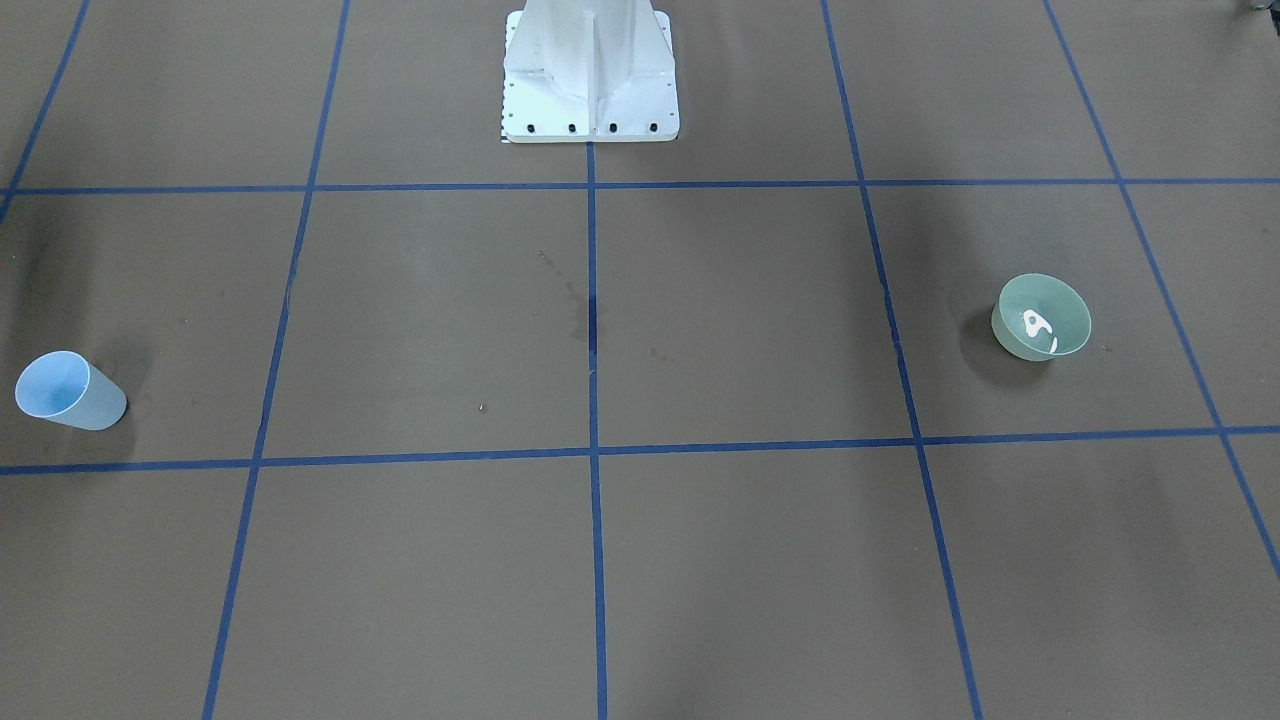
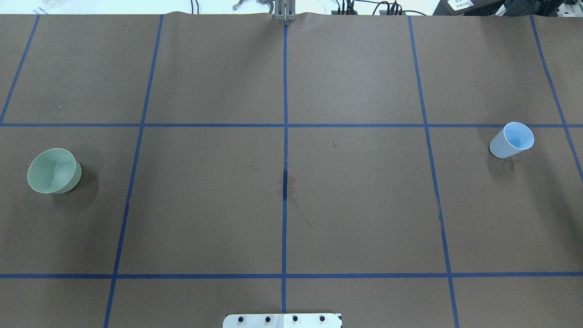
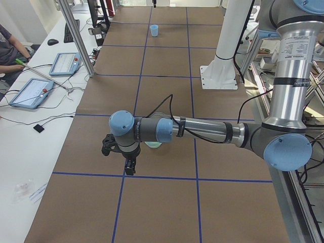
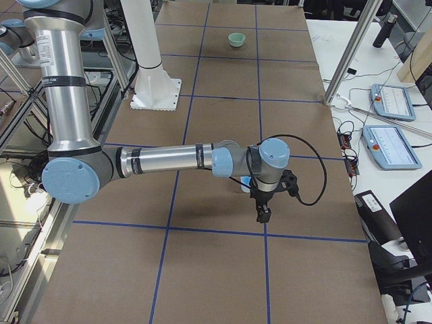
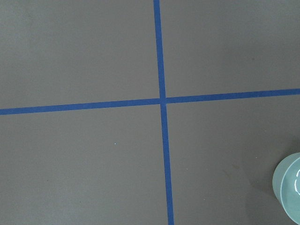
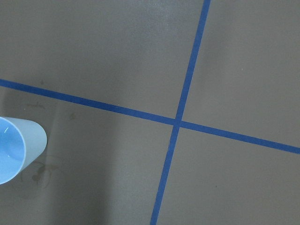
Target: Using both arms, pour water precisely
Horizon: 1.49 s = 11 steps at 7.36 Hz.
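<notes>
A green cup (image 1: 1040, 317) stands upright on the robot's left side of the brown table (image 2: 53, 171). A white glint lies in its bottom, possibly water. A light blue cup (image 1: 68, 390) stands on the right side (image 2: 512, 140). The left arm (image 3: 202, 131) reaches out over the table, and its gripper (image 3: 129, 169) hangs beside the green cup (image 3: 152, 145), apart from it. The right arm (image 4: 169, 160) holds its gripper (image 4: 262, 214) beside the blue cup (image 4: 246, 185). I cannot tell whether either gripper is open or shut. Each wrist view shows its cup at the edge: green (image 5: 289, 187), blue (image 6: 16, 152).
The white pedestal (image 1: 590, 75) stands at the robot's side of the table. Blue tape lines (image 2: 285, 136) divide the brown cover. Dark wet-looking stains (image 2: 288, 187) mark the centre. Tablets (image 3: 30, 91) and cables lie on the side bench, with a person (image 3: 7, 45) there.
</notes>
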Each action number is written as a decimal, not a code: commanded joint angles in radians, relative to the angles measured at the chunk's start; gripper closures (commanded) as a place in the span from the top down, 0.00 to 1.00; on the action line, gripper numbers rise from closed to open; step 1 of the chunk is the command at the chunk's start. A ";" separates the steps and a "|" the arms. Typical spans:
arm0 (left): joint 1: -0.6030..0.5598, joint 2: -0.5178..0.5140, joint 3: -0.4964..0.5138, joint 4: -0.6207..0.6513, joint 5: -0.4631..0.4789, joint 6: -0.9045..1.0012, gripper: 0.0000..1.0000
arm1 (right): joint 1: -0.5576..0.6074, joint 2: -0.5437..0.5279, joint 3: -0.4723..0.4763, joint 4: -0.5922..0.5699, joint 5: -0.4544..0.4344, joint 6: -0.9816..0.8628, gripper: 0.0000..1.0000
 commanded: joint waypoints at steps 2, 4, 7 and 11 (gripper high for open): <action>0.000 0.000 -0.005 -0.003 -0.002 0.001 1.00 | 0.001 -0.012 -0.001 0.000 0.042 0.008 0.99; 0.000 0.000 -0.006 -0.003 -0.001 0.001 1.00 | -0.001 -0.018 0.001 0.002 0.043 0.006 0.99; 0.006 0.000 -0.003 -0.001 0.007 -0.002 1.00 | 0.004 -0.018 0.007 0.002 0.043 0.006 0.99; 0.006 0.002 -0.011 -0.004 -0.004 0.003 1.00 | 0.004 -0.018 0.009 0.002 0.043 0.006 0.99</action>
